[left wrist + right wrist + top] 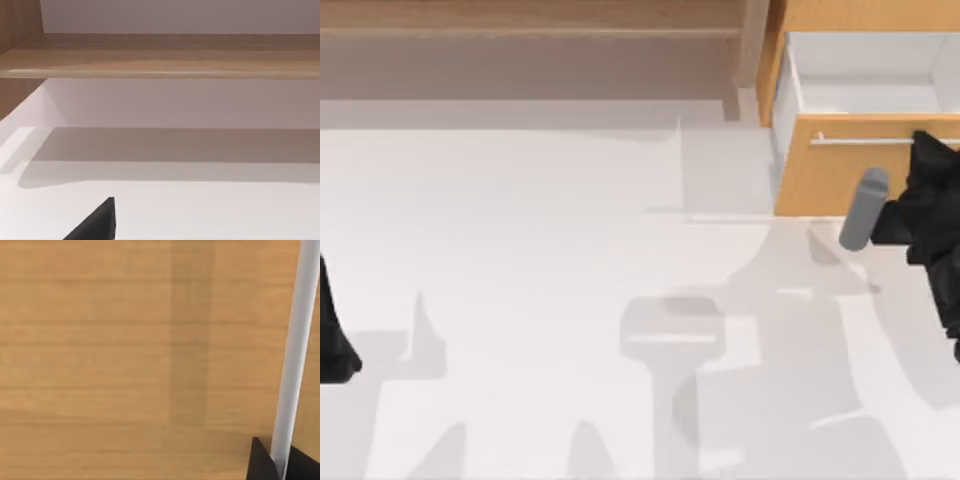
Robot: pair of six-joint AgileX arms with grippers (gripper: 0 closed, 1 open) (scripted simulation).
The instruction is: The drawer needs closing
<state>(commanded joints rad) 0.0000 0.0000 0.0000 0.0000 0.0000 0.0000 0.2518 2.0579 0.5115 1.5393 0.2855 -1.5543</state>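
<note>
The drawer (840,180) stands open; the right end effector (278,462) pinches its silver bar handle (295,355). Left end effector's (97,222) finger state: cannot tell.

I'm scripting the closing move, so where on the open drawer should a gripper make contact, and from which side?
Take the drawer at its thin silver bar handle, or push on the flat front panel beside it, coming from the table side. The bar stands off the panel and runs across it. The right gripper is already there; the left arm is parked at the table's left edge.

A pale white surface (520,300) lay under soft light, crossed by grey shadows. A long brown wooden shelf (530,20) ran along its far edge, perhaps against a white wall (175,15).
</note>
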